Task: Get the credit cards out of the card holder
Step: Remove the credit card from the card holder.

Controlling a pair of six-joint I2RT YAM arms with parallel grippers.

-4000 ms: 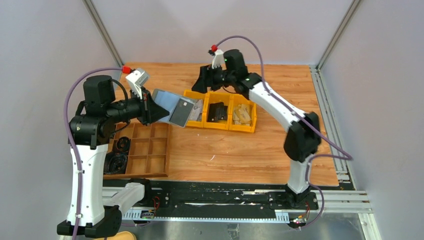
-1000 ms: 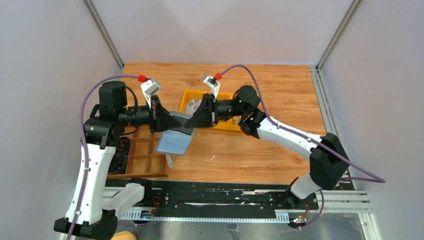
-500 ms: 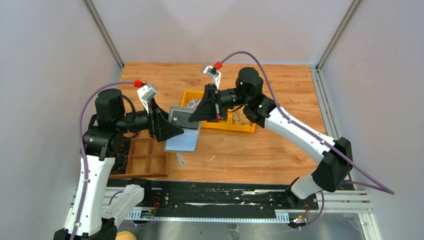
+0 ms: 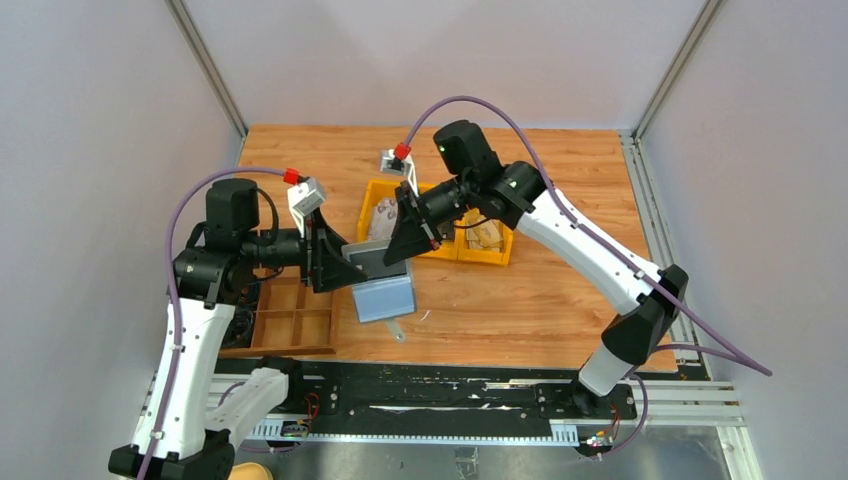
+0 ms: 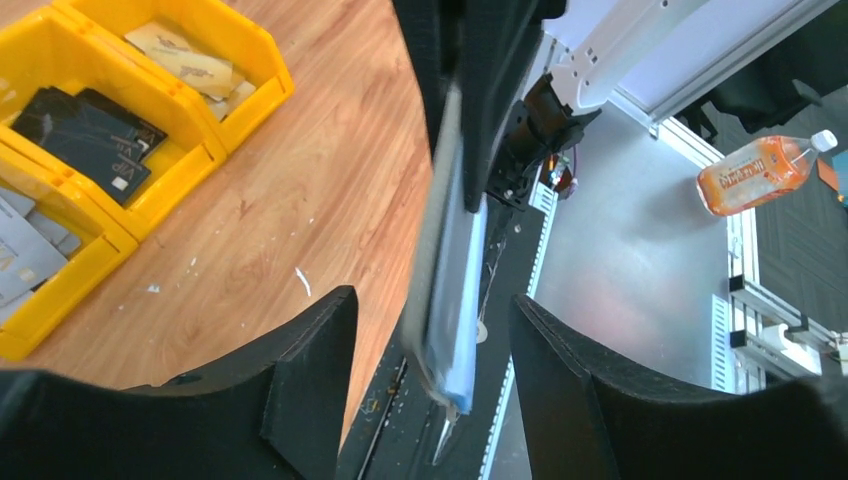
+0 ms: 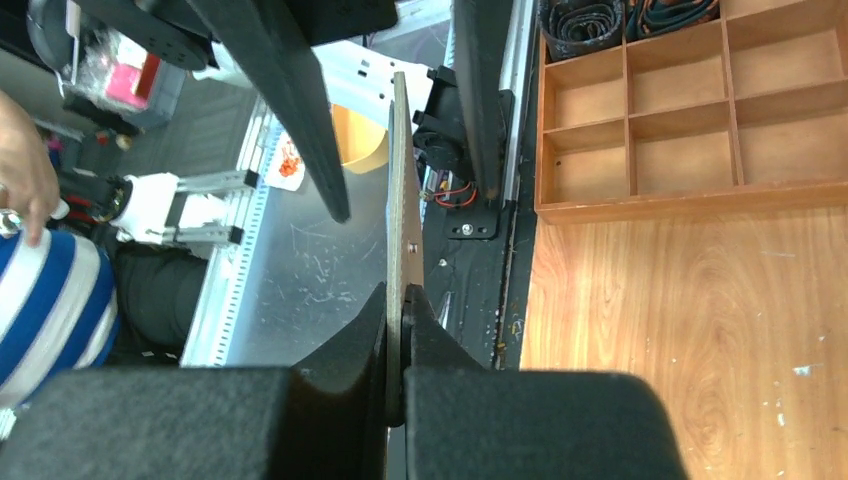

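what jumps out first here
The two arms meet in the air over the middle of the table. The right claw is pinched shut on the top of a grey-blue card holder, which hangs inside the open left claw. Behind them sits a row of yellow bins with cards in them.

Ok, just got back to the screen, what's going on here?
The right end effector is shut on the upper part of the card holder, holding it up in the air between the two arms. The left end effector is open, its fingers either side of the holder without touching it. Cards lie in the yellow bins; whether any are inside the holder cannot be told.
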